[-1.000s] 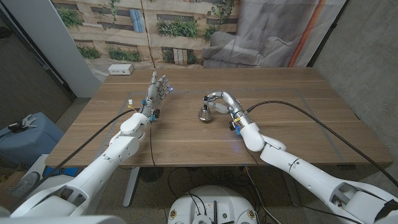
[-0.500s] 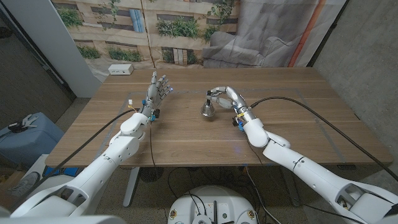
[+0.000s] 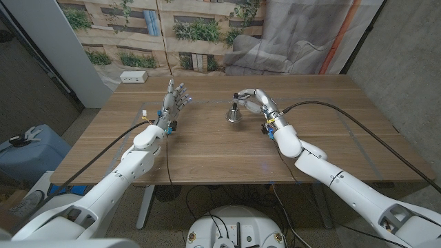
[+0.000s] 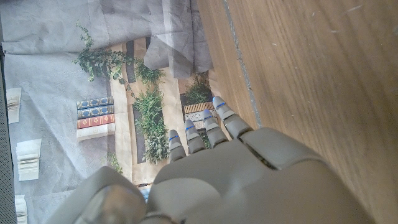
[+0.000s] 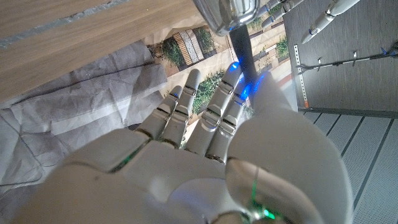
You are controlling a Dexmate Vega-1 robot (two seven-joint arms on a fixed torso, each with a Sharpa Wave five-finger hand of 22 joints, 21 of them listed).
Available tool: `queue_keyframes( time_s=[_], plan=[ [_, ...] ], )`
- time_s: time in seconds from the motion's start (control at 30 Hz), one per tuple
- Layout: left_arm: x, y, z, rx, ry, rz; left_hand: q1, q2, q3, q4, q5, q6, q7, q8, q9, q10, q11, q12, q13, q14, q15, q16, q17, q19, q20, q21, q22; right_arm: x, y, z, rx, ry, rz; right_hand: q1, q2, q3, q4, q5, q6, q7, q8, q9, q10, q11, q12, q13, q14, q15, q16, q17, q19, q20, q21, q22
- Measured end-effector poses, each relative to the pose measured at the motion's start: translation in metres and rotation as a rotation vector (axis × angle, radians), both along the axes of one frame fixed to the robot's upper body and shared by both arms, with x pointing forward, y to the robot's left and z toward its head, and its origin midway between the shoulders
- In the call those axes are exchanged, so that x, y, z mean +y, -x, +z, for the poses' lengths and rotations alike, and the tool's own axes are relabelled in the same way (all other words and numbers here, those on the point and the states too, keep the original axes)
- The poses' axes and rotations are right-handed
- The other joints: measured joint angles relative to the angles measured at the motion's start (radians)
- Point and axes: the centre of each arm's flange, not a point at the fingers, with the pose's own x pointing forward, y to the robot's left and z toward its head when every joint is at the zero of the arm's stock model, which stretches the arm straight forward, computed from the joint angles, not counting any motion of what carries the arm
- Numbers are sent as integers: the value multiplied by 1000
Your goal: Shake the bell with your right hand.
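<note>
Currently the right hand (image 3: 253, 100) is holding the small silver metal bell with a dark handle (image 3: 235, 113) over the middle of the brown wooden tabletop (image 3: 207, 148), toward its far half. In the head view the fingers (image 3: 242, 96) are curling over from above and pinching the dark handle, with the polished bell body hanging below them; whether the bell's rim is touching the wood or riding just above it cannot be told from this view. In the right wrist view the fingers (image 5: 186, 102) are reaching toward the bell (image 5: 229, 14), and a blue glow is showing where they are meeting the dark stem.

The left hand (image 3: 175, 100) is hovering above the tabletop's left half, well apart from the bell, palm upright, holding nothing. Its fingers are extending straight and lying close together, pointing toward the far edge. In the left wrist view the same hand (image 4: 217, 168) is showing its grey palm side with blue-tipped fingers (image 4: 219, 111) stretching out in front of the printed backdrop.

A white rectangular power strip (image 3: 134, 77) is lying at the far left corner of the tabletop. Black cables (image 3: 358, 134) are trailing along both arms across the wood. Behind the tabletop a printed backdrop of shelves and green plants (image 3: 196, 31) is hanging beside a grey draped sheet (image 3: 303, 34).
</note>
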Motion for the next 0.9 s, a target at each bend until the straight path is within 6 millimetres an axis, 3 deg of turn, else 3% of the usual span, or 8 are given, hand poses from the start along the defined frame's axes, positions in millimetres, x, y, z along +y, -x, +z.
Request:
queue_keyframes(
  time_s=[0.83,0.9],
  plan=[
    [0,0,0,0,0,0,0,0,0,0,0,0,0,0,0,0,0,0,0,0,0,0,0,0,0,0,0,-34,8,19,2,-97,-83,1,1,-4,-4,3,5,5,-5,-1,9,2,-1,1,11,0,0,2,7,0,0,0],
    [0,0,0,0,0,0,0,0,0,0,0,0,0,0,0,0,0,0,0,0,0,0,0,0,0,0,0,-36,8,19,4,-104,-89,20,-4,-4,-4,3,5,5,-5,-1,9,2,-1,1,11,0,0,1,7,0,0,0]
  ],
)
